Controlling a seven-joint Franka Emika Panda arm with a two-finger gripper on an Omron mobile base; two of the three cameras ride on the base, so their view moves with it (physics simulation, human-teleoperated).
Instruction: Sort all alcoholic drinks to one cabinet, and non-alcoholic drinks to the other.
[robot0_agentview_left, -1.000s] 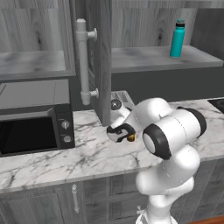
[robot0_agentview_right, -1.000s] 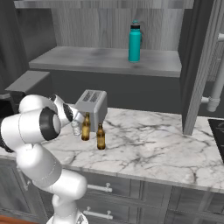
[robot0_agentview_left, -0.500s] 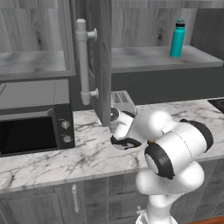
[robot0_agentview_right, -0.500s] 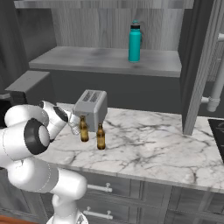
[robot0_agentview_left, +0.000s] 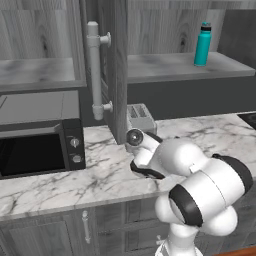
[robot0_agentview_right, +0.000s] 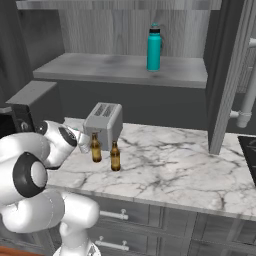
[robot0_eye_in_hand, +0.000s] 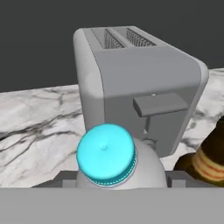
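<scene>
Water bottle (robot0_eye_in_hand: 106, 154) between the end effector (robot0_eye_in_hand: 118, 181) fingers — toaster (robot0_eye_in_hand: 135, 83) behind.

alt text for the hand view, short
Close-up from the hand: a clear bottle with a bright blue cap sits at the bottom centre, in front of a grey two-slot toaster on the marble counter. An amber-brown beer bottle is partly visible at the right edge.

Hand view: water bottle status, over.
Gripper jaws flank clear plastic water bottle with blue cap, grip unconfirmed. Grey toaster close ahead, amber-brown glass beer bottle beside. Teal cylindrical flask already on cabinet shelf.
</scene>
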